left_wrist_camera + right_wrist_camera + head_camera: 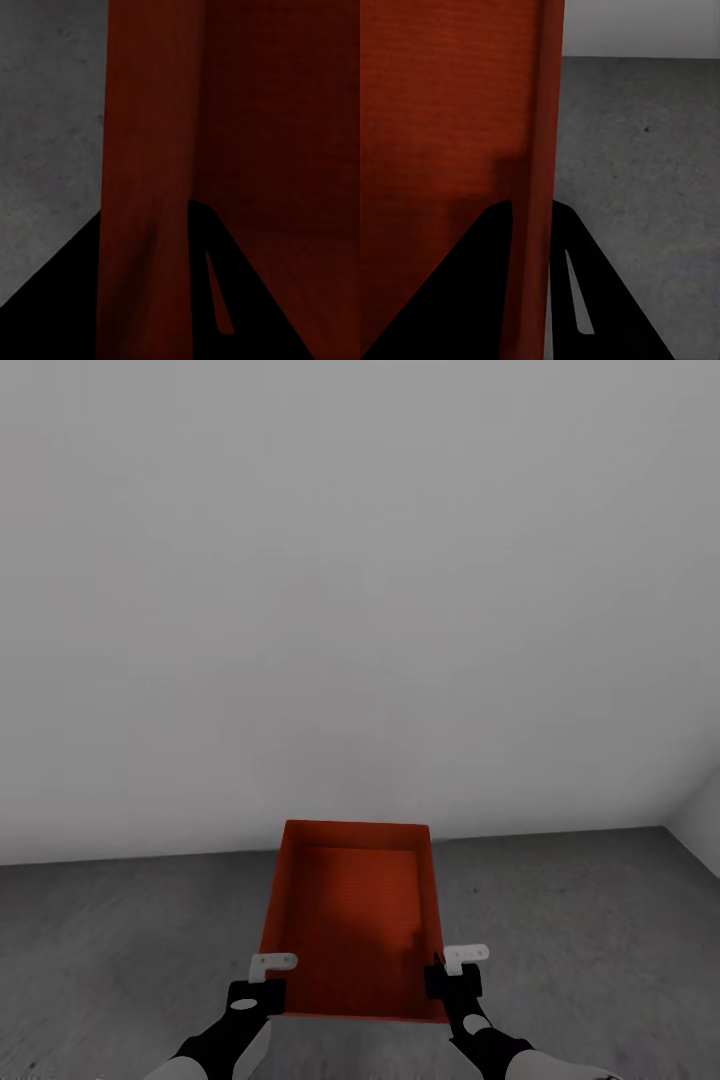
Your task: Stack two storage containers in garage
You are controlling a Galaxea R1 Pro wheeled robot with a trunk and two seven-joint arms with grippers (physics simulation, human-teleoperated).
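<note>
In the head view the left gripper [268,978] is at the left side of the storage container [350,920], near the corner that is closest to the robot, and its black body with a white bracket sits at the left wall of the box. In the left wrist view the two dark fingers [217,300] stand on both sides of this wall [146,187], one on the outside and one on the inside, so the left gripper is closed narrow on the wall of the container. The container itself is an orange-red open box, empty inside, and it is in front of the robot, between the two arms, above the floor [130,950], which is dark grey and mottled; I cannot tell if the box touches the floor or is lifted a little. Behind it rises a plain pale grey wall [360,610], and at the far right a second wall meets it in a corner. The right gripper [452,972] is at the right wall of the box, also near the close corner. In the right wrist view its dark fingers [577,300] hold the thin right wall [536,150] between them, the red inside on one side and the grey floor [645,187] on the other side, so this gripper is also clamped narrow on the container
</note>
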